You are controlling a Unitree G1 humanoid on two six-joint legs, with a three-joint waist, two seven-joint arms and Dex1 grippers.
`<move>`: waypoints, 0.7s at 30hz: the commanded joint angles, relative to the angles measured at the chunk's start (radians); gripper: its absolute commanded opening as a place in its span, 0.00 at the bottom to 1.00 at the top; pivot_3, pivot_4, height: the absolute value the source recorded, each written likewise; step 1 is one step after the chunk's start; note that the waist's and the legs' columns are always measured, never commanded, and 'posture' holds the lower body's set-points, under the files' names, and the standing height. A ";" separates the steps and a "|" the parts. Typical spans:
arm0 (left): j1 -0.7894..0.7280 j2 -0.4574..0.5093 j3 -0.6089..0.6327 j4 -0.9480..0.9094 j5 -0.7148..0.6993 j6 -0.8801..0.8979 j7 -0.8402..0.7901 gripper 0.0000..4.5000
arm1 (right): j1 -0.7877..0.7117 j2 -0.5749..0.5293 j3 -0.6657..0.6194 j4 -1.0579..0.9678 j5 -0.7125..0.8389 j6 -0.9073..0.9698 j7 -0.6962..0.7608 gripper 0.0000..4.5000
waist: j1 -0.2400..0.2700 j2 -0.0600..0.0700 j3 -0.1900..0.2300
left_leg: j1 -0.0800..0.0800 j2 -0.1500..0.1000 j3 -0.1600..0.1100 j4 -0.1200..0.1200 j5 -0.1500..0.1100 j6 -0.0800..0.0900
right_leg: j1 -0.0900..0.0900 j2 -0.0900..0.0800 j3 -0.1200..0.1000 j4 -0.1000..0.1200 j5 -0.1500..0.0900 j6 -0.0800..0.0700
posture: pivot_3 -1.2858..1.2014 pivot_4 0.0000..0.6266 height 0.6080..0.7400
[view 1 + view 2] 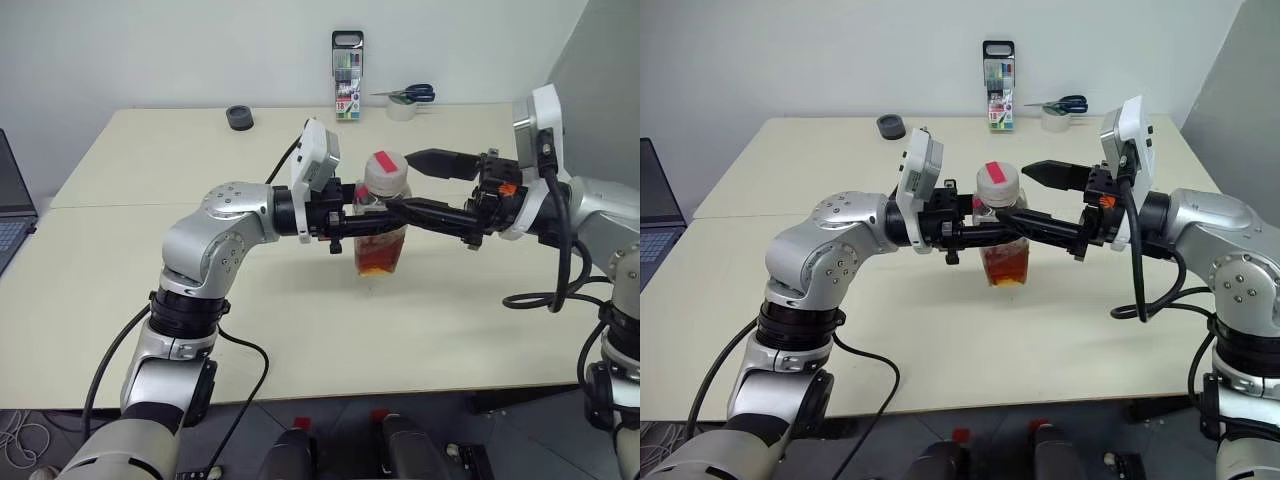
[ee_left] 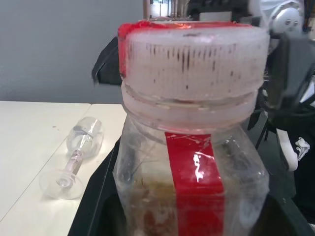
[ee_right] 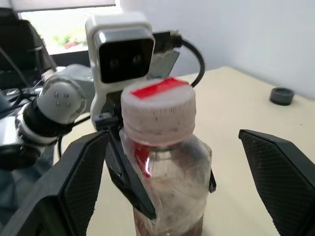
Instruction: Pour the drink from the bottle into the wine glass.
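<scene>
- Clamping the bottle at mid-body: left gripper, fingers closed on it, held upright above the table.
- Spread wide on either side of the cap: right gripper, fingers not touching the bottle.
- Sitting low in the bottle, below the left fingers: reddish-brown drink.
- Lying on its side on the table beyond the left gripper: wine glass.

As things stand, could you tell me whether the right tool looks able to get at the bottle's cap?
Probably yes: the right tool stands open on either side of the cap, with nothing between; the left tool grips the bottle lower down.
</scene>
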 commanded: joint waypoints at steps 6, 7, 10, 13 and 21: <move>-0.049 -0.010 0.003 0.013 0.005 -0.045 -0.009 0.40 | -0.021 0.063 0.006 -0.117 -0.004 -0.035 -0.196 0.99 | 0.001 0.000 0.000 | 0.000 0.000 0.000 0.000 0.000 0.000 | 0.000 0.000 0.000 0.000 0.000 0.000 | 0.52 0.24 1.00; -0.049 -0.010 0.003 0.013 0.005 -0.045 -0.010 0.40 | -0.024 0.067 0.013 -0.117 -0.006 -0.038 -0.202 0.99 | 0.001 0.000 0.000 | 0.000 0.000 0.000 0.000 0.000 0.000 | 0.000 0.000 0.000 0.000 0.000 0.000 | 0.52 0.24 1.00; -0.054 -0.006 0.002 0.015 0.006 -0.045 -0.010 0.40 | -0.035 0.075 0.026 -0.095 -0.015 -0.053 -0.200 0.99 | 0.001 0.000 0.000 | 0.000 0.000 0.000 0.000 0.000 0.000 | 0.000 0.000 0.000 0.000 0.000 0.000 | 0.52 0.24 1.00; -0.050 -0.002 0.004 0.010 0.006 -0.042 -0.006 0.40 | -0.041 0.080 0.037 -0.064 -0.033 -0.072 -0.196 0.99 | 0.001 0.000 0.000 | 0.000 0.000 0.000 0.000 0.000 0.000 | 0.000 0.000 0.000 0.000 0.000 0.000 | 0.52 0.24 1.00; -0.035 0.015 0.006 -0.004 0.015 -0.044 -0.008 0.40 | -0.030 0.083 0.011 -0.012 -0.028 -0.079 -0.209 0.99 | 0.001 0.000 0.000 | 0.000 0.000 0.000 0.000 0.000 0.000 | 0.000 0.000 0.000 0.000 0.000 0.000 | 0.52 0.24 1.00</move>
